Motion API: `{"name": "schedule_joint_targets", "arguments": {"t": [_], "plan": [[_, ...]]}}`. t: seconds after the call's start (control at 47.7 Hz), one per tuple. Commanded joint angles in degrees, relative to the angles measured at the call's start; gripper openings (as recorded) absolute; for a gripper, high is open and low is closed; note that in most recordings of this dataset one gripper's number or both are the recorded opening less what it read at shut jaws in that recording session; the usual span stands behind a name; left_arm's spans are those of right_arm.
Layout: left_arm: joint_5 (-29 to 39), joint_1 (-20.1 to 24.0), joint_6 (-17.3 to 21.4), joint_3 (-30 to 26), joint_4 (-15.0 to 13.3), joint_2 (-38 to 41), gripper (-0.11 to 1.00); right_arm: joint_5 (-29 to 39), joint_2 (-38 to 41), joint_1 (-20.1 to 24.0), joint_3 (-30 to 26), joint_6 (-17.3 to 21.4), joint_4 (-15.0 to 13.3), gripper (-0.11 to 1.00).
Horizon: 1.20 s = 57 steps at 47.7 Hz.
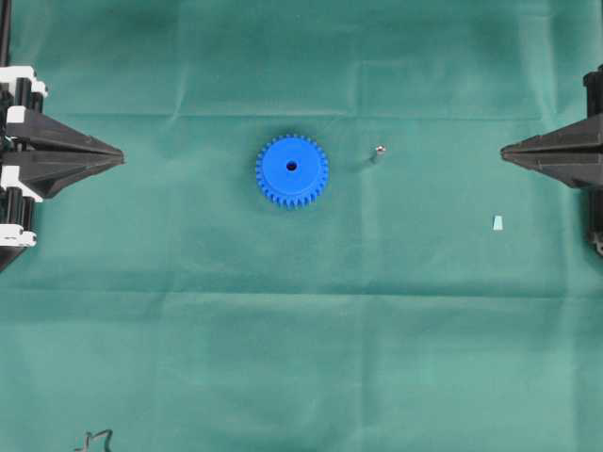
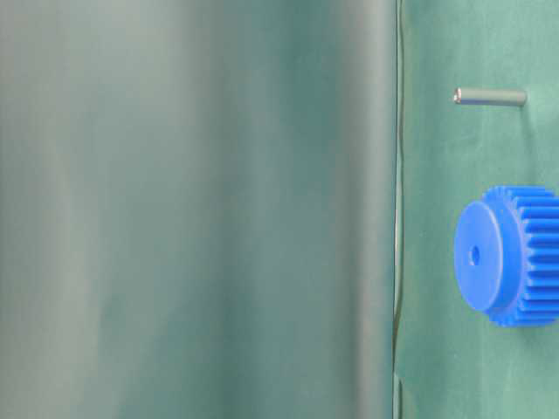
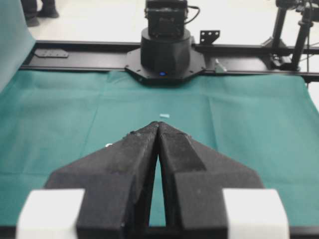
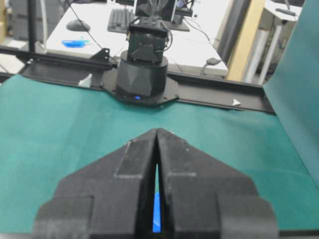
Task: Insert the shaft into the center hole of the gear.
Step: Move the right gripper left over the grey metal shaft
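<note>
At opposite side edges of green cloth-covered bench (image 1: 301,358): black left claw (image 1: 121,156) and right claw (image 1: 503,150), both closed, empty, touching nothing.

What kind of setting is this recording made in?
Most likely a robotics lab or office. A green cloth covers a tabletop bounded by black rails, with an arm base bolted on, and beyond it stands a desk with a keyboard and mouse.
</note>
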Motion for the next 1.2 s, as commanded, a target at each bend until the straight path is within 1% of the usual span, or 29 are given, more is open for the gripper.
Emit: {"name": "schedule_joint_targets", "arguments": {"t": [0.0, 0.21, 0.357, 0.482, 0.566, 0.692, 0.734, 0.776, 0.839, 0.881, 0.902, 0.944, 1.007, 1.028, 1.07, 1.174], "plan": [[1.23, -0.35, -1.05, -2.11, 0.53, -0.18, 0.00, -0.26, 0.26, -0.26, -0.70, 0.18, 0.18, 0.03], [2.37, -0.35, -1.41, -2.29, 0.62, -0.35, 0.00, 1.32, 0.70, -0.26, -0.88, 0.18, 0.18, 0.03], [2.46, -0.35, -1.32, -2.72, 0.62, -0.35, 0.00, 3.78, 1.67, -1.67, -2.64, 0.18, 1.05, 0.03], [2.64, -0.35, -1.32, -2.81, 0.62, -0.26, 0.00, 6.68, 5.63, -4.83, -5.19, 0.18, 1.76, 0.03], [2.81, -0.35, -1.32, -2.72, 0.62, -0.35, 0.00, 7.29, 9.49, -7.12, -6.68, 0.18, 2.02, 0.03], [3.34, -0.35, -1.41, -2.81, 0.62, -0.35, 0.00, 7.21, 15.82, -8.96, -8.26, 0.70, 2.20, 0.05], [3.52, -0.35, -1.41, -2.72, 0.62, -0.26, 0.00, 7.21, 17.84, -9.32, -8.70, 0.97, 2.29, 0.10], [3.69, -0.35, -1.41, -2.72, 0.62, -0.35, 0.00, 7.47, 20.04, -9.58, -9.05, 1.41, 2.20, 0.19], [3.87, -0.35, -1.41, -2.72, 0.62, -0.35, 0.00, 7.56, 23.38, -10.02, -9.84, 2.02, 2.37, 0.36], [3.87, -0.35, -1.41, -2.72, 0.62, -0.26, 0.00, 7.56, 26.10, -10.11, -10.37, 2.55, 2.37, 0.48], [3.87, -0.35, -1.41, -2.72, 0.62, -0.26, 0.00, 7.56, 27.25, -10.28, -10.55, 2.64, 2.37, 0.57], [3.87, -0.35, -1.32, -2.72, 0.70, -0.35, 0.00, 7.38, 29.62, -10.46, -10.81, 2.72, 2.37, 0.69], [3.87, -0.35, -1.41, -2.72, 0.62, -0.35, 0.00, 7.21, 32.96, -10.72, -11.07, 2.81, 2.37, 0.86], [3.87, -0.35, -1.32, -2.64, 0.62, -0.26, 0.00, 7.03, 34.10, -10.81, -11.25, 2.81, 2.46, 0.89], [3.96, -0.35, -1.41, -2.72, 0.62, -0.26, 0.00, 6.59, 36.83, -10.90, -11.51, 2.81, 2.64, 0.90], [4.22, -0.35, -1.41, -2.72, 0.62, -0.26, 0.00, 5.36, 41.57, -10.99, -12.22, 2.81, 3.34, 0.83]]}}
